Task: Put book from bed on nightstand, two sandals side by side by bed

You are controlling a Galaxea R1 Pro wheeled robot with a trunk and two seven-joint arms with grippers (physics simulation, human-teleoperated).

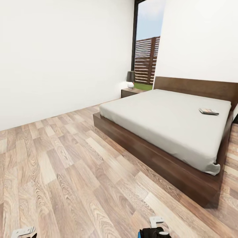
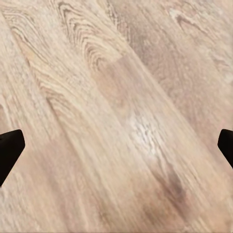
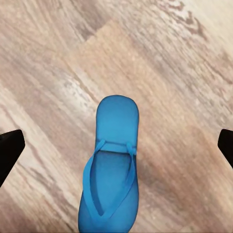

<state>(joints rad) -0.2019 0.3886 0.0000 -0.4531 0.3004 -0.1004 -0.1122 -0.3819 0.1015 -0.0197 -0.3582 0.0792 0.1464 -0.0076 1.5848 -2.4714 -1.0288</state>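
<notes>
Bedroom, wood-plank floor, white walls, window strip at the far corner.

Item: bed, pale grey mattress on a dark frame, headboard against the far wall. You stand off its foot corner, well apart from it.

Item: book, lying flat on the mattress near the headboard, toward the far side. Not yet moved.

Item: nightstand, dark, beside the head of the bed, with a small lamp on top. Your likely drop point for the book.

Item: sandal, blue, seen in the right wrist view. It lies between the fingers of your right gripper, which stand wide apart and do not touch it. It rests on the floor.

Item: left gripper, spread wide over bare planks, holding nothing.

Item: second sandal, unlocated.
</notes>
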